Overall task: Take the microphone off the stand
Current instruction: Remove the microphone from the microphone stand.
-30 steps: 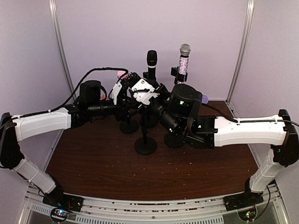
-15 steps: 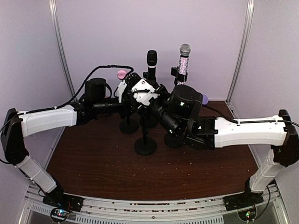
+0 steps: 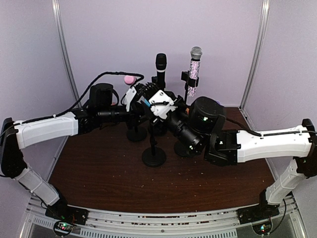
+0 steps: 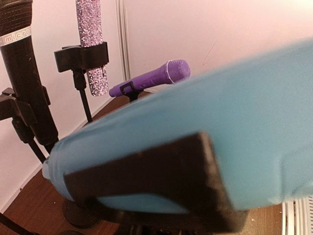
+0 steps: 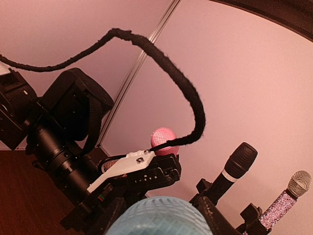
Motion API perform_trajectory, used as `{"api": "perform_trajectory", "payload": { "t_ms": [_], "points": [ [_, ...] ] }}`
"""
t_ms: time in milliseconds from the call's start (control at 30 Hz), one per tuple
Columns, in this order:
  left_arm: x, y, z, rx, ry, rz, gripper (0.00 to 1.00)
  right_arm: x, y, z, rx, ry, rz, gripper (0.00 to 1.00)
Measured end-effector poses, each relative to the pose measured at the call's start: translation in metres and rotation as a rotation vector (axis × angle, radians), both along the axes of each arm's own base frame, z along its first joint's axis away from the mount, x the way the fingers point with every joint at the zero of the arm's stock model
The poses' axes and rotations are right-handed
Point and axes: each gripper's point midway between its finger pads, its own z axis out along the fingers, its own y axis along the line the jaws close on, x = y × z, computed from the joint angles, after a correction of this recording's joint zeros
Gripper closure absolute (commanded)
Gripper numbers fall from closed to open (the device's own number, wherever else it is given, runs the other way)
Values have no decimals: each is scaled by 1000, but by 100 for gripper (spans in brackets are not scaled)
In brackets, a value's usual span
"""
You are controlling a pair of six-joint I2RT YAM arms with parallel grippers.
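Note:
A blue microphone (image 4: 220, 98) lies tilted in the black clip (image 4: 146, 181) of a stand whose round base (image 3: 154, 156) sits mid-table. Only a sliver of blue (image 3: 147, 103) shows from above. My right gripper (image 3: 157, 101) is shut on the microphone's mesh head (image 5: 159, 215), which sits between its dark fingers. My left gripper (image 3: 142, 95) comes in from the left at clip height and seems shut on the clip. Its own fingers are hidden by the microphone in the left wrist view.
Behind stand a black microphone (image 3: 161, 64), a glittery silver one (image 3: 194, 69) and a pink one (image 3: 130, 79) on stands. A purple microphone (image 4: 156, 78) lies in a low clip at the back right. The left arm's black cable (image 5: 186, 88) arcs overhead. Walls stand close around.
My right arm has shifted right and toward the near side, taking its gripper and the microphone head with it. The left arm rose slightly, then settled back. The stand base stayed put.

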Motion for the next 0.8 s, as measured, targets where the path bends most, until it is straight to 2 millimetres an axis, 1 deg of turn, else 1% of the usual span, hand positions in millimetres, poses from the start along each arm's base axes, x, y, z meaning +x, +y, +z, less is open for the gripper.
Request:
{"api": "perform_trajectory", "payload": {
  "t_ms": [333,633,800],
  "points": [
    [-7,2,1,36,-15,21,100,-20,-6,-10,-41,-22,-6,99],
    [-12,1,1,45,-23,9,100,-34,-7,-14,-86,-38,-44,100],
    [-14,-1,1,46,-27,1,100,-40,-12,-14,-104,-36,-40,100]
  ]
}}
